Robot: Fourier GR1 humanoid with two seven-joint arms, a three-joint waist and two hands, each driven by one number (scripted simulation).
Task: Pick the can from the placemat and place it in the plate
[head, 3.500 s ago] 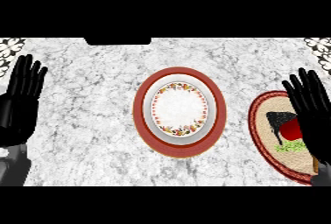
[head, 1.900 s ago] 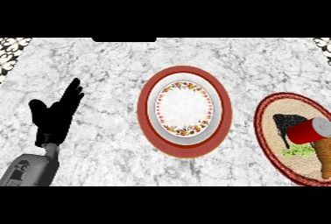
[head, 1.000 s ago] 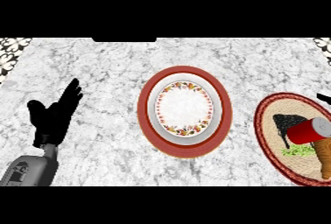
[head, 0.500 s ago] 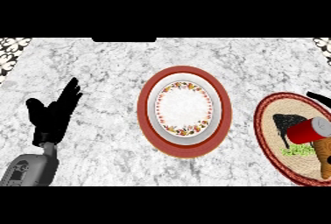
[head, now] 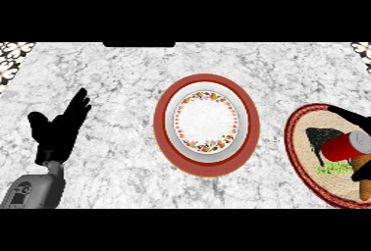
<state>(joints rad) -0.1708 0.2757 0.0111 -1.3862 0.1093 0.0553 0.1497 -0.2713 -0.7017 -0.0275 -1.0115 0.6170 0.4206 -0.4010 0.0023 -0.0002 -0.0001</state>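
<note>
Half a second on, the robot's right hand has crept further in from the right edge, its black fingers now reaching over the red metal can and beginning to curl at it, though not yet closed round it. That can stands upright on the round woven placemat with a red rim, just under the hand, beside a dark shape and a patch of green. Far across the grey-white marble counter, the left hand rests open, fingers up. To take the can well, the fingers likely need to wrap its sides fully before any lift, as it could tip. Left of the right hand waits the white floral plate with a broad red rim, bare marble between them; the placemat runs off the right edge, so room is tight there.
</note>
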